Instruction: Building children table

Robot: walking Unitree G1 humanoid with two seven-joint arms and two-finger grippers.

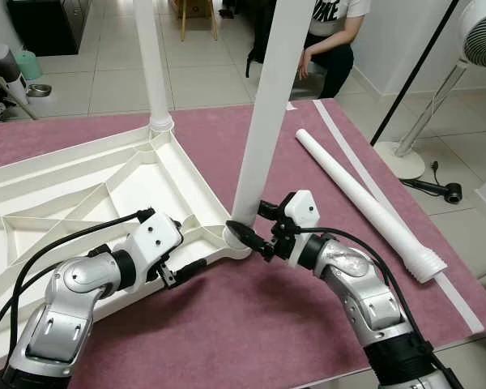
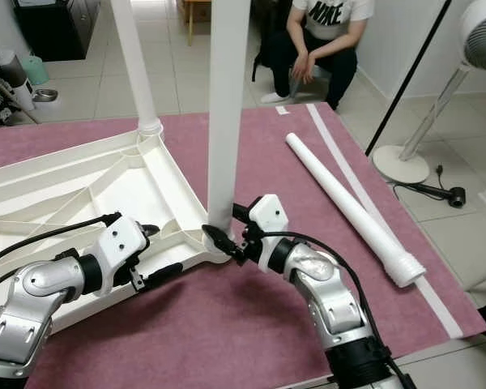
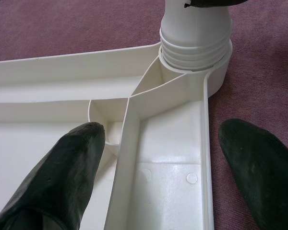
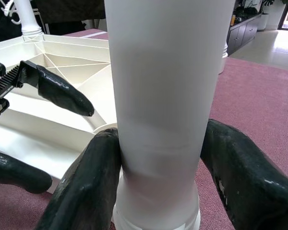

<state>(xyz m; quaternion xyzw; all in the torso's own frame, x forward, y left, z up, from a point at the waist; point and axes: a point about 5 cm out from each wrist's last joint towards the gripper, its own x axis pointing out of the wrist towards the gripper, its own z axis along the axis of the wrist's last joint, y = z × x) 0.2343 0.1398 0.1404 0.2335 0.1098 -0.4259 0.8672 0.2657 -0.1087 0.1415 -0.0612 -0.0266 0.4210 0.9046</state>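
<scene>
I had the tabletop point(image 1: 81, 194) lying upside down on the maroon surface point(image 1: 251, 324), ribs facing up. One leg point(image 1: 152, 65) stood upright in the far corner socket. A second leg point(image 1: 267, 105) stood upright in the near corner socket point(image 3: 194, 57), its threaded end partly seated, a few rings showing above the socket rim.

My right hand point(image 1: 255, 237) was clenched around the base of that second leg, one finger point(image 4: 86, 187) on each side, pressed to the white tube just above the socket. My left hand point(image 3: 158, 163) was released, straddling the tabletop's near edge wall just beside that corner: one finger point(image 3: 62, 167) inside a rib cell, the other outside over the surface. I could not tell whether either finger touched the plastic.

A third leg point(image 1: 364, 203) lay loose on the surface to my right, threaded end toward me, well apart from the tabletop. A person point(image 2: 316, 40) sat beyond the far edge, and a fan point(image 1: 478, 49) stood on the floor to the right
</scene>
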